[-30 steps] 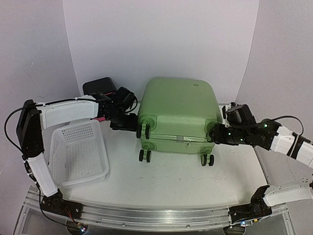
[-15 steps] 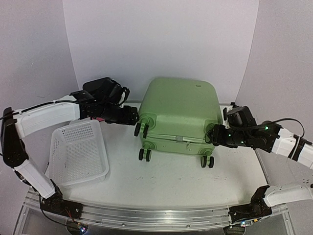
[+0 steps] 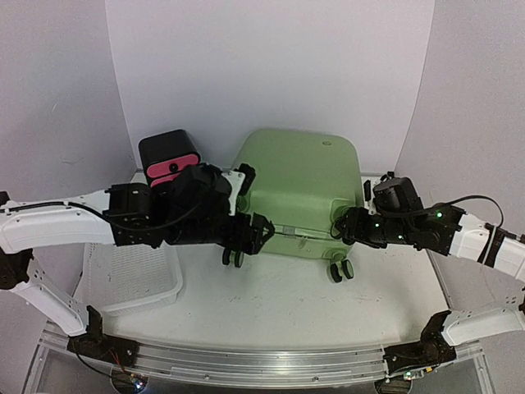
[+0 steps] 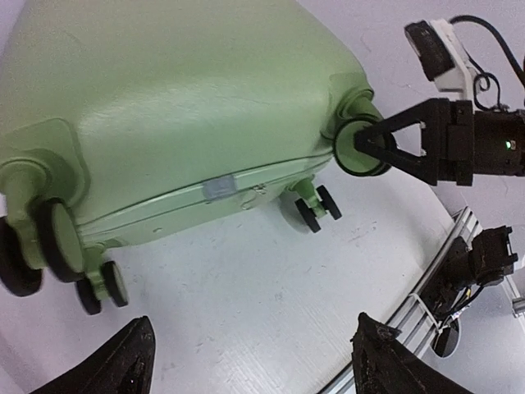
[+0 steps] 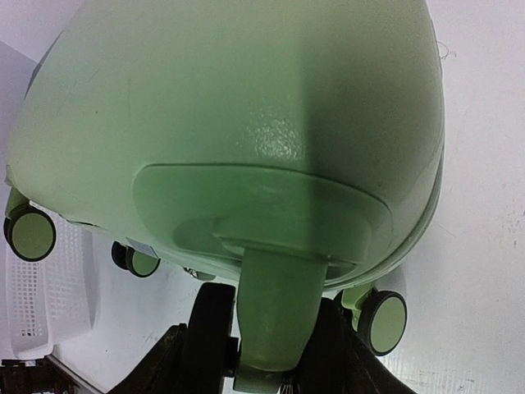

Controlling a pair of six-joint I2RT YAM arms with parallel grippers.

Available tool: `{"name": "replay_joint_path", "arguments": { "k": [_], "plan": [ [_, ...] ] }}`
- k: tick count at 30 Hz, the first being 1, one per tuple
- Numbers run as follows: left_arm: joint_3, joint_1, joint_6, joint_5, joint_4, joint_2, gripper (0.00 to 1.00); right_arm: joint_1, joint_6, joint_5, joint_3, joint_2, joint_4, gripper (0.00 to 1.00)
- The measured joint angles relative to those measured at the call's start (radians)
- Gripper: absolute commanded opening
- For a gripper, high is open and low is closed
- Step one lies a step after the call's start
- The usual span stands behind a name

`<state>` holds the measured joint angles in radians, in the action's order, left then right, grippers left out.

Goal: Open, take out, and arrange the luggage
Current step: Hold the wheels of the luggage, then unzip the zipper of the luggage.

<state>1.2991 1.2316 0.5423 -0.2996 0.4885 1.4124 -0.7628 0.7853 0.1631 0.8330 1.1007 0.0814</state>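
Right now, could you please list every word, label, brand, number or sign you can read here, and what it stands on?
None can be read in any view.
The small round mark on top of the large light-green hard-shell suitcase: too small to read.
The small grey tab on its zipper seam: no lettering can be made out.
The small black drawer box with pink fronts: no lettering shows.

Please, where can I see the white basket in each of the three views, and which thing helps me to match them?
Top: basket at the lower left, partly under the left arm, left of the suitcase.
Left wrist: not in it.
Right wrist: basket at the lower left edge, past a suitcase wheel.
Shared landmark: the green suitcase, in all three views.
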Motion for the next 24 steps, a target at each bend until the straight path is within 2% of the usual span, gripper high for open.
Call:
{"name": "replay_joint_path", "arguments": {
  "k": [5, 9, 14, 19, 24],
  "plan": [
    [-0.097, 0.075, 0.034, -0.008, -0.196, 0.095, 0.81, 0.0, 0.005, -0.015, 0.0, 0.005, -0.003, 0.55],
    [-0.143, 0.076, 0.039, 0.008, -0.322, 0.216, 0.69, 0.0, 0.006, -0.024, 0.002, 0.005, -0.003, 0.54],
    [-0.143, 0.075, 0.023, 0.015, -0.452, 0.341, 0.66, 0.0, 0.007, -0.033, 0.019, 0.006, 0.021, 0.52],
    [-0.143, 0.075, -0.02, -0.01, -0.593, 0.383, 0.6, 0.0, 0.009, -0.053, 0.039, 0.008, 0.057, 0.51],
    [-0.158, 0.075, -0.117, -0.069, -0.787, 0.434, 0.58, 0.0, 0.01, -0.078, 0.059, 0.01, 0.096, 0.5]
  ]
}}
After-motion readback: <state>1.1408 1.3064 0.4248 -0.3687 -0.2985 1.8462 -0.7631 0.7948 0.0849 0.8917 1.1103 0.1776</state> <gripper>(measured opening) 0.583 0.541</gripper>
